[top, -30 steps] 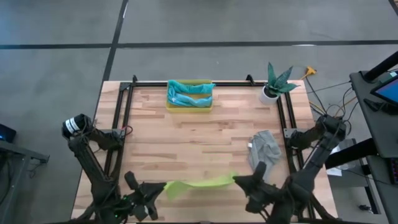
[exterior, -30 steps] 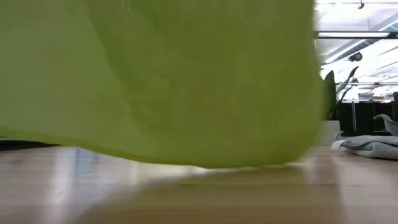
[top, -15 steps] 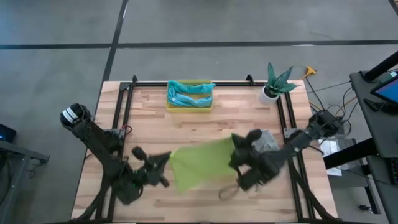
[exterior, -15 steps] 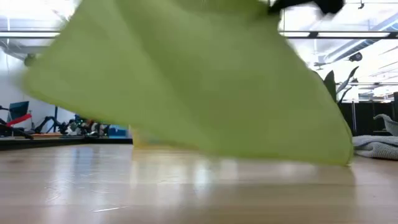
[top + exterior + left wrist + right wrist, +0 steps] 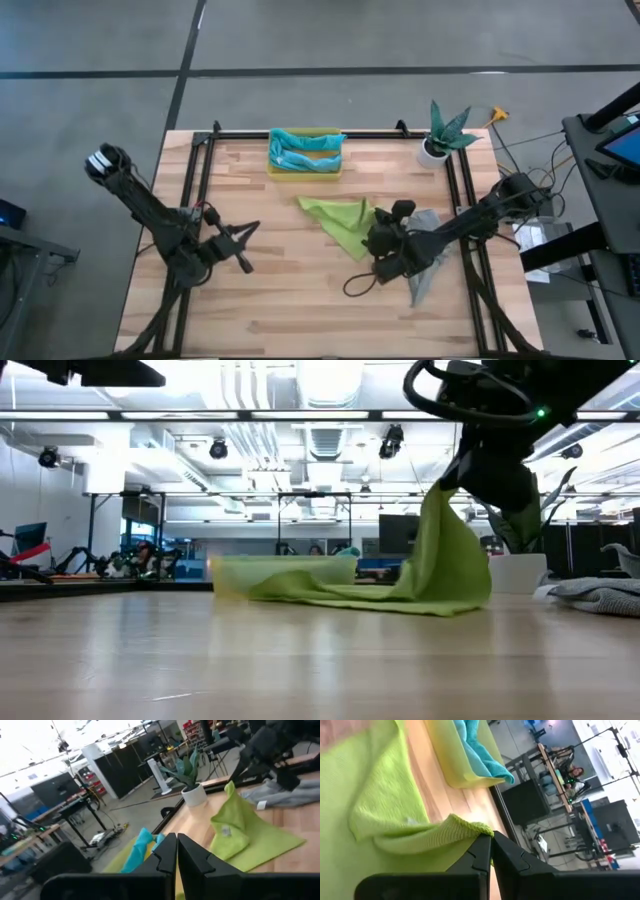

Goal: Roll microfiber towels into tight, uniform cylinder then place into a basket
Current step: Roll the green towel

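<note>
Lime green towel half laid out mid-tabletop, one corner pinched up by the right gripper.

The towel lies crumpled just near of the yellow basket, which already holds teal and blue towels; the grey towel waits at right. The right jaws are shut on the green corner. The left gripper, jaws closed and empty, hangs left of centre. To roll tight, I judge the cloth should first be pulled flat and square, wrinkles out, edges aligned.
</note>
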Available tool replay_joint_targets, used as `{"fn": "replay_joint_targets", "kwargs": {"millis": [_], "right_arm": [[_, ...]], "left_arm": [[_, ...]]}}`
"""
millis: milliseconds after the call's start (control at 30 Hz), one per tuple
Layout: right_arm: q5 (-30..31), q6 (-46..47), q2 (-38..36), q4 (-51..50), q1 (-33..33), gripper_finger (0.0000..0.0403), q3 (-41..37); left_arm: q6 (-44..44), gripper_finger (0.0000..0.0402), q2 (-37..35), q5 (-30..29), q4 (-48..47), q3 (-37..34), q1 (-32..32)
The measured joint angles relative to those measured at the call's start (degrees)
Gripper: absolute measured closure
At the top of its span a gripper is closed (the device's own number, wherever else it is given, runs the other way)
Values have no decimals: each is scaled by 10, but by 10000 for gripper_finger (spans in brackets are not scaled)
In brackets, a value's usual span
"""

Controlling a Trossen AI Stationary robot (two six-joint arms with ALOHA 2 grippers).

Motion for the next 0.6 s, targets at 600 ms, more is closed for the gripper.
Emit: {"fn": "replay_joint_targets", "kwargs": {"millis": [600], "right_arm": [[2, -158, 0, 107, 117, 394, 126]], "left_arm": [[35, 394, 65, 109, 34, 50, 48]]}}
